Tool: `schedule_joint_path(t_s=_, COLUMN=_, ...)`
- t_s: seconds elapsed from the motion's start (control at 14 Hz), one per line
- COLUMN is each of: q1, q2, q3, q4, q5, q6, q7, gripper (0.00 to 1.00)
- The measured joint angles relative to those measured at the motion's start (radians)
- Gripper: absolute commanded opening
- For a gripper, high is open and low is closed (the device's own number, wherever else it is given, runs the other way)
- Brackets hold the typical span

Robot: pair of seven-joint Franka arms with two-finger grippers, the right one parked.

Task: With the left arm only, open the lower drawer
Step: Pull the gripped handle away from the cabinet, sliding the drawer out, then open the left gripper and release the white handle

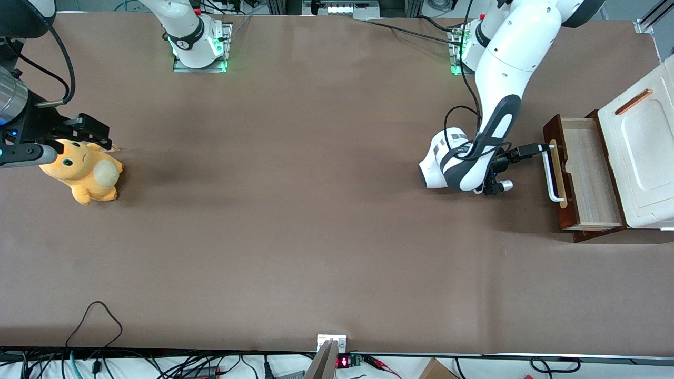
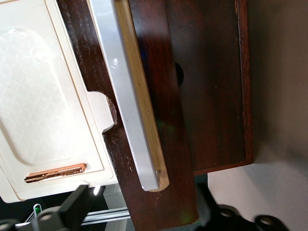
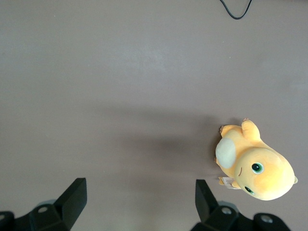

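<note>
Upper drawer (image 1: 590, 176) pulled out, pincer (image 1: 545, 147) at handle (image 1: 552, 176)

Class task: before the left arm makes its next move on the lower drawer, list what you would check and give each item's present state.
1. lower drawer pulled out: no, still shut; the pale inside showing is the upper drawer's.
2. gripper at the white handle, at its end farther from the front camera: ok.
3. Firm hold on the handle: no, jaws wide open.
4. Table in front of the drawer free for more travel: ok.
5. Plush toy lies toward the parked arm's end, out of the path: ok.
</note>
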Motion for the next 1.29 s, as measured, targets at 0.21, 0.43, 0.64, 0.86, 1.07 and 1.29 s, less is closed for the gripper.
schedule_joint_path(t_s=0.21, q1=0.006, q2=-0.001, q3=0.027, q4=0.039, q5=-0.008, q6=0.0, q7=0.094, gripper=1.0)
schedule_joint_path(t_s=0.43, q1=0.015, q2=-0.01, q3=0.065, q4=0.131, q5=-0.036, q6=0.01, q7=0.267, gripper=1.0)
schedule_joint_path(t_s=0.64, q1=0.02, q2=-0.037, q3=0.108, q4=0.201, q5=-0.09, q6=0.057, q7=0.402, gripper=1.0)
schedule_joint_path(t_s=0.86, q1=0.021, q2=-0.074, q3=0.149, q4=0.239, q5=-0.169, q6=0.14, q7=0.521, gripper=1.0)
schedule_joint_path(t_s=1.07, q1=0.02, q2=-0.128, q3=0.207, q4=0.254, q5=-0.281, q6=0.239, q7=0.651, gripper=1.0)
schedule_joint_path(t_s=1.29, q1=0.025, q2=-0.188, q3=0.279, q4=0.259, q5=-0.407, q6=0.33, q7=0.753, gripper=1.0)
